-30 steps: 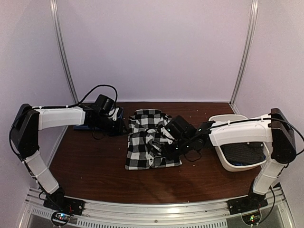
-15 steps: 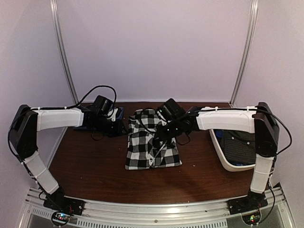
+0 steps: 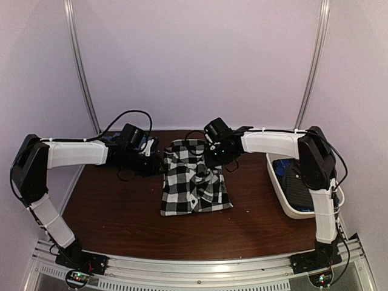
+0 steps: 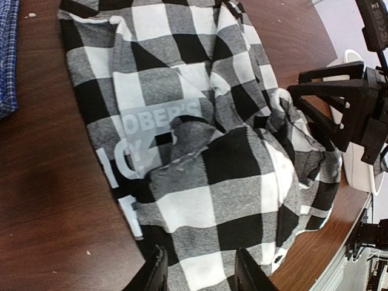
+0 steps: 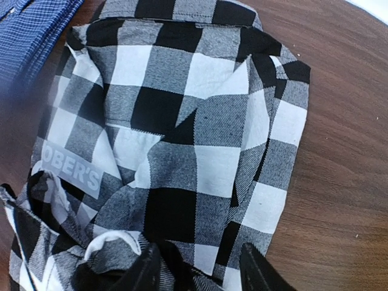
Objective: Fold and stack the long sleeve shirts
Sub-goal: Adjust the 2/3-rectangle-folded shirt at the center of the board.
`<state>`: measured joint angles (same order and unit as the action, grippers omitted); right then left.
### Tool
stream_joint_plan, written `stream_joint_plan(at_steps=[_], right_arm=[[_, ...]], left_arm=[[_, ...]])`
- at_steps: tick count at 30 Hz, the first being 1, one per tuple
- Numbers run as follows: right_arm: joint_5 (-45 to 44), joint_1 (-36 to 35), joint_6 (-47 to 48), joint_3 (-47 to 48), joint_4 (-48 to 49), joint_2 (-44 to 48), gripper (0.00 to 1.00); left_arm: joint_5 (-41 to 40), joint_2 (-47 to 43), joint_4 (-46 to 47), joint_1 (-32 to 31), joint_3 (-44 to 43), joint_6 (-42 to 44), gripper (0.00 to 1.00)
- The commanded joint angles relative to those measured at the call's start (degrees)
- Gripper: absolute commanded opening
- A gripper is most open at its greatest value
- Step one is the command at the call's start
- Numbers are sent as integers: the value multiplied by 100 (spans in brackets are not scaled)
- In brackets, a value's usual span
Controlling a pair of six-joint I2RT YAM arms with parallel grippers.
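Hovering over the checked shirt (image 3: 194, 182) now, both arms, and it sits mid-frame on the counter (image 3: 115, 212), folded partway but lumpy. The left claw (image 4: 197, 274) shows at the bottom edge of its own view with its fingers apart, checked cloth beneath them and nothing pinched. It's the same story for the right claw (image 5: 197, 267): fingers spread over a rumpled ridge of cloth, and no grip that I can see. The blue shirt (image 5: 30, 27) lies near the checked one, upper left of the right wrist view. The white basket (image 3: 300, 213) sits at the right of the top view with dark cloth inside.

Here's the danger: that bundle is loose, bunched through the middle. If a claw closes on only the top layer, a lift would likely peel the fold open. If it bites too deep, it takes several layers and could drag the whole shirt across the counter toward the blue one. With both claws working the same cloth, they could also knock together.
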<state>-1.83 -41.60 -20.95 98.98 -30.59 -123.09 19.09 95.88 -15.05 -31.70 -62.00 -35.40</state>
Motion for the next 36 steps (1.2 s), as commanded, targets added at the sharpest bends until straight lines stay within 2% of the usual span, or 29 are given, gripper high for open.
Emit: stream_joint_plan(at_steps=[1,6,8,12,14,18,26,36], right_arm=[[-86,-58,50,-159,152,751,51],[-64,-58,8,-799,245,1508,48],[300,-63,-58,-1222,453,1857,47],[1467,-76,-223,-2120,1226,2409,55],[2123,-76,-322,-2321,1504,2369,55],[3146,-225,-734,-2529,2194,2144,54],[3518,-400,-1289,-3035,2864,1879,58],[3719,-290,-1332,-2573,2986,1107,66]], left_arm=[[17,107,356,-374,-320,-44,40],[-437,531,183,-896,-853,-141,43],[-616,649,125,-1050,-984,-246,44],[-968,712,91,-1101,-913,-683,44],[-1224,630,79,-1079,-805,-886,44],[-1128,494,174,-887,-541,-1047,44],[-926,280,177,-587,-254,-998,44],[-775,138,204,-317,-138,-912,44]])
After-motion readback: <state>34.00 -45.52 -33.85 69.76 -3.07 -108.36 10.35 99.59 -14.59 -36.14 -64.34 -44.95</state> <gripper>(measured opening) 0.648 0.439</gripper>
